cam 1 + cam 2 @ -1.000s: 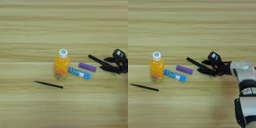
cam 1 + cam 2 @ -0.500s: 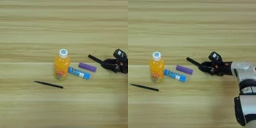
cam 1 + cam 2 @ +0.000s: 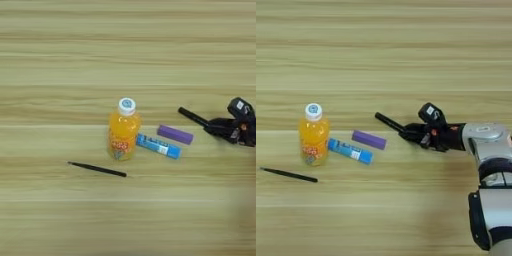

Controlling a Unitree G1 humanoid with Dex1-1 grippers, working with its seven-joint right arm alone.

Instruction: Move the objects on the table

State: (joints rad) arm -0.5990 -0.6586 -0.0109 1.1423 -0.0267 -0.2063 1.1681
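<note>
Marker (image 3: 389,122) in R tool (image 3: 408,133) grip.

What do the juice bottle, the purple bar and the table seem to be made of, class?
Juice bottle: likely clear plastic, since the orange liquid shows through; opaque white cap.
Purple bar: matte and uniform, possibly plastic or wrapped; uncertain.
Table: wood or wood-look laminate, with long straight grain stripes.

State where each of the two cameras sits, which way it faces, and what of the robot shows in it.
Left eye view: on the head, looking down on the table; only the right gripper shows at the right edge.
Right eye view: same head, same downward look, reaching further right; the gripper and silver forearm show.
Both share the juice bottle, blue tube, purple bar, marker and a thin black stick.
</note>
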